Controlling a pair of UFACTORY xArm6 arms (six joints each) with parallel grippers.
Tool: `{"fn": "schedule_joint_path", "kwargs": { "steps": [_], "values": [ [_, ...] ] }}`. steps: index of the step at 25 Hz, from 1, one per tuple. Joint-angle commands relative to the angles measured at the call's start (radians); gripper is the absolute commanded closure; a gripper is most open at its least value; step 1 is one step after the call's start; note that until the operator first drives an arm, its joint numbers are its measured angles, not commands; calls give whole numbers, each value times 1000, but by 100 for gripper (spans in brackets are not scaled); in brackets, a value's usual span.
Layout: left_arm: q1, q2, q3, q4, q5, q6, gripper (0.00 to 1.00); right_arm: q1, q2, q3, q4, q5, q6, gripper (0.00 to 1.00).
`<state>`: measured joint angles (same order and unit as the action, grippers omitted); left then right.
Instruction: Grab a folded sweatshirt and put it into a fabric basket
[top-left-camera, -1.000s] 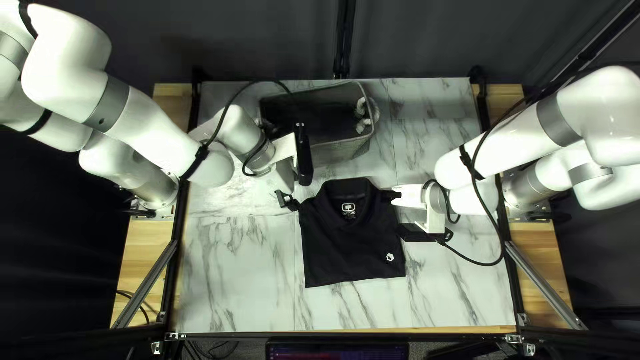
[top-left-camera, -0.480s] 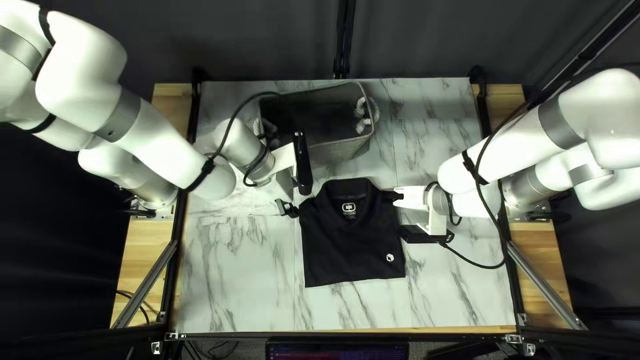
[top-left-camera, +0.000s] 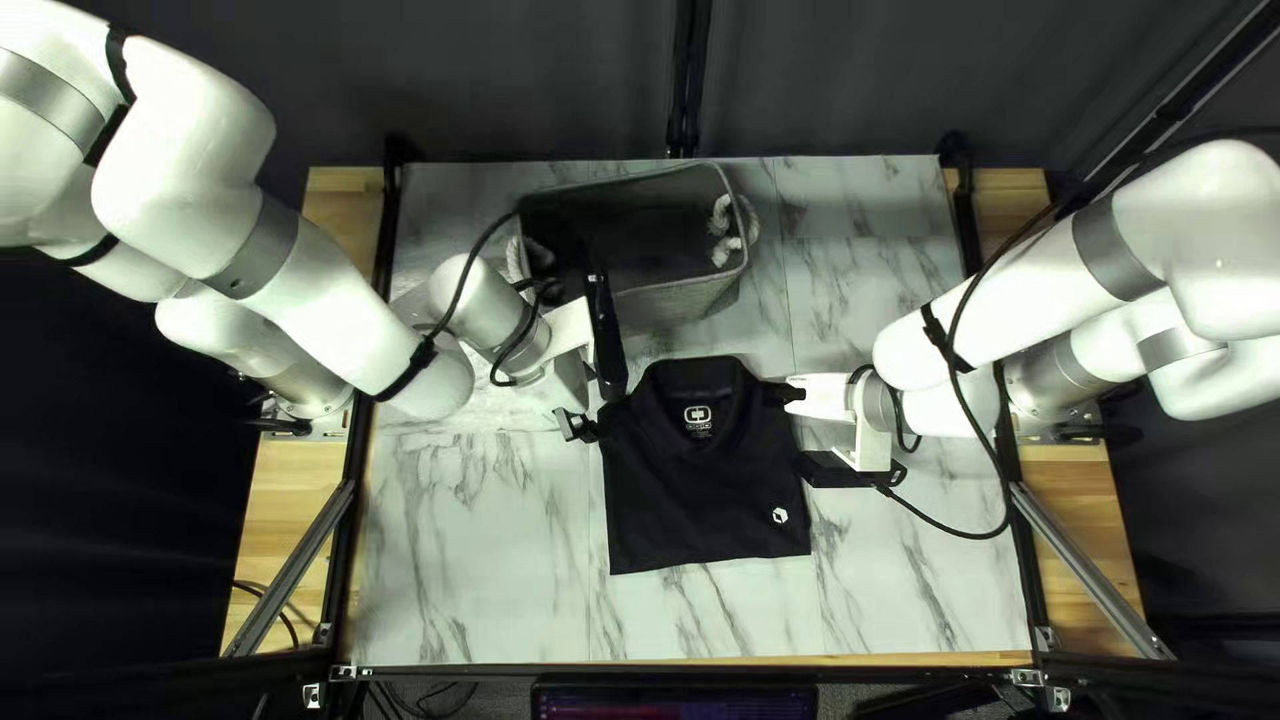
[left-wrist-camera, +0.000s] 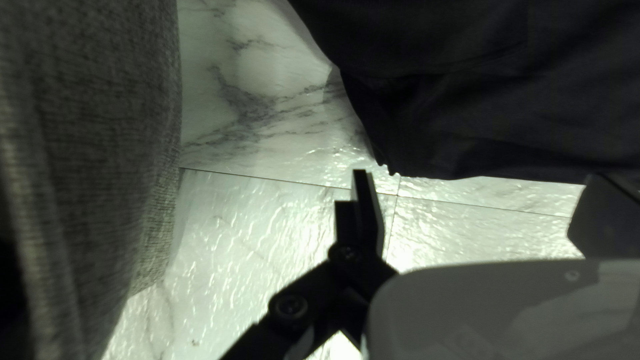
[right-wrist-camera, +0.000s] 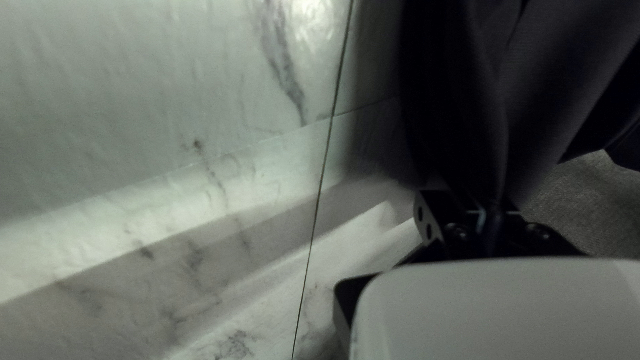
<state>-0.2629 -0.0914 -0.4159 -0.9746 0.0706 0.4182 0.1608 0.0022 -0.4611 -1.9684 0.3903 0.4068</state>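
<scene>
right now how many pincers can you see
2. The left pincer, open, is beside the shirt, at its left in the top left view; the right pincer is shut on the shirt's opposite shoulder.

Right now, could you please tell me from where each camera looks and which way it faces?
Top left view: above the table's near edge, slanting down toward its far edge; both arms show.
Left wrist view: on my left arm, looking along my left gripper, fingers open.
Right wrist view: on my right arm, looking along my right gripper, shut on the black shirt.
Top left and left wrist views share shirt and basket.
</scene>
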Motion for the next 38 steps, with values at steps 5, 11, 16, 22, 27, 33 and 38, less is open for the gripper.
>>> {"fn": "schedule_joint_path", "kwargs": {
  "steps": [5, 11, 16, 22, 27, 33, 38],
  "values": [
    [-11, 93, -58, -124, -20, 93, 0, 2, 7, -5, -1, 0, 1, 100],
    [-7, 116, -72, -207, -22, 173, 0, 0, 12, -9, -1, -1, 1, 100],
    [3, 127, -79, -208, -16, 179, 0, -1, 11, -9, 1, -2, -2, 100],
    [16, 135, -83, -171, -6, 154, 0, -2, 12, -9, -1, -2, 0, 100],
    [13, 171, -105, -174, -13, 153, 0, 0, 12, -8, 1, -1, 0, 100],
    [17, 211, -129, -133, -16, 117, 0, 4, 11, -8, 9, 1, -6, 100],
    [21, 207, -126, -102, -14, 91, 0, 3, 15, -11, 9, 0, -6, 100]
  ]
}}
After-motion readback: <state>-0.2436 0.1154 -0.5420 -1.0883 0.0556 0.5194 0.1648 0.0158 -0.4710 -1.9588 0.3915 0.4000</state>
